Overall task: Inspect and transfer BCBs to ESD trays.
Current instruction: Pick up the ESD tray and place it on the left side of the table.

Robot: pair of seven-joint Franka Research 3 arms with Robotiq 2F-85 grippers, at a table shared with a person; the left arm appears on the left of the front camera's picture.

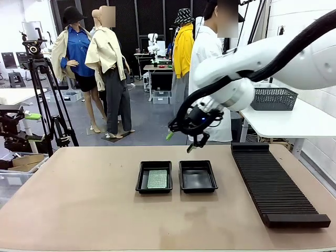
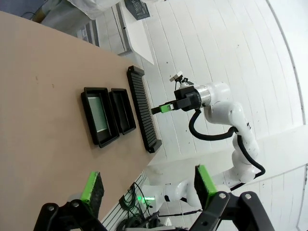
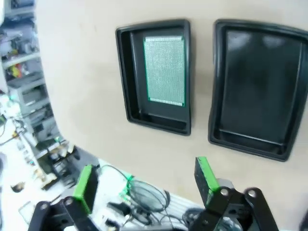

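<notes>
Right gripper (image 1: 180,142): green-padded fingers (image 3: 204,174) stood wide apart, with nothing between them. It hung in the air over the middle of the table (image 1: 79,199), by the ESD trays (image 1: 198,177), touching nothing. Its wrist camera looked down on both trays.

Left gripper (image 2: 148,184): fingers (image 2: 91,188) likewise spread apart and empty. It was held high and well off from the trays, viewing the table from its end.

One BCB (image 1: 157,178) lay flat on the floor of the left ESD tray (image 1: 140,176), toward the wall nearest the other tray. The right ESD tray's floor was bare and glossy. The trays sat side by side mid-table, just apart.

A long black slotted rack (image 1: 273,189) lay on the robot's right of the trays. A person in white (image 1: 205,47) stood at the far side, behind the right arm.
</notes>
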